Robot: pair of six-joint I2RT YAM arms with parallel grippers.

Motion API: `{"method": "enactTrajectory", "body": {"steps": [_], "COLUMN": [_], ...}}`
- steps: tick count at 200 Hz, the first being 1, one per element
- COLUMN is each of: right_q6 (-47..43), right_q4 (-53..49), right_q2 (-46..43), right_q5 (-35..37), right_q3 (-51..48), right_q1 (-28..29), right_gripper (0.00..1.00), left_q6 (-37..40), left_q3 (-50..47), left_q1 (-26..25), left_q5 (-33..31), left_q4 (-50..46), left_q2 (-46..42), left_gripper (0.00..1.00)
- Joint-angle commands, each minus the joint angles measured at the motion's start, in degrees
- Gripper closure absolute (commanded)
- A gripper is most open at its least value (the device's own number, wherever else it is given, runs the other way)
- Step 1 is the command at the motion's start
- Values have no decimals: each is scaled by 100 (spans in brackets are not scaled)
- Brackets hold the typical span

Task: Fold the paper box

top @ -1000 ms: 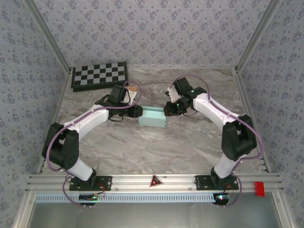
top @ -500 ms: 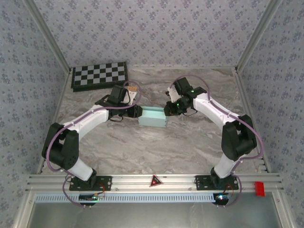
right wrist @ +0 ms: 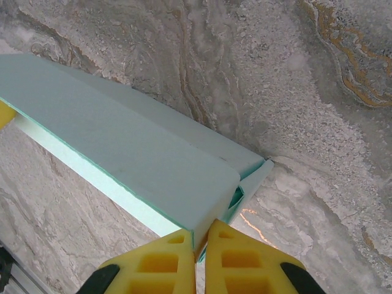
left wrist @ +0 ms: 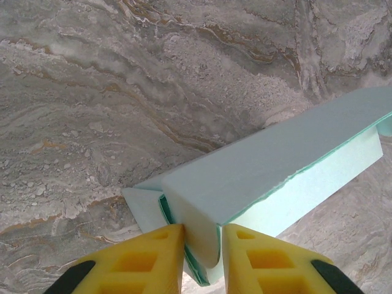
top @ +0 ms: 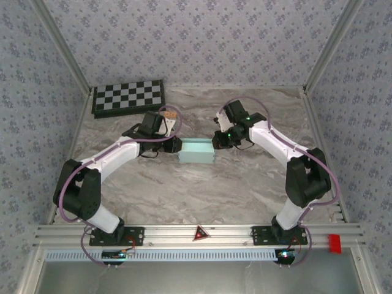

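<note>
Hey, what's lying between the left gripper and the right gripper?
The pale cyan card box, in the top view; the left gripper and right gripper each pinch one end in their jaws.

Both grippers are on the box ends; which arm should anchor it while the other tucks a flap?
Left, probably. The left gripper pinches a wide folded end of the pale cyan card box; the right gripper holds only a thin edge.

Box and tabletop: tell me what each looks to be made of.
Box: thin pale cyan card with a matte finish. The signs are its slim, slightly ragged cut edge and its crisp folds. Tabletop: grey-brown marble look with veins and a dull sheen. Whether it is real stone or a printed laminate cannot be told from here.
</note>
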Motion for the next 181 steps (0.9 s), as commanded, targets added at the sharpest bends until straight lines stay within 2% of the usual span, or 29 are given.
{"method": "enactTrajectory", "body": {"steps": [1,181], "right_q6": [10,-15], "right_q4": [35,12], "right_q2": [82,125], "right_q5": [-192,10], "right_q3": [-194,-662], "right_q1": [159,340], "right_gripper": [91,91], "left_q6": [13,5], "left_q3": [-108,-440], "left_q1": [-121,-177], "left_q5": [229,152], "left_q4": [-34,6], "left_q2": [-95,-209], "left_gripper": [78,81]}}
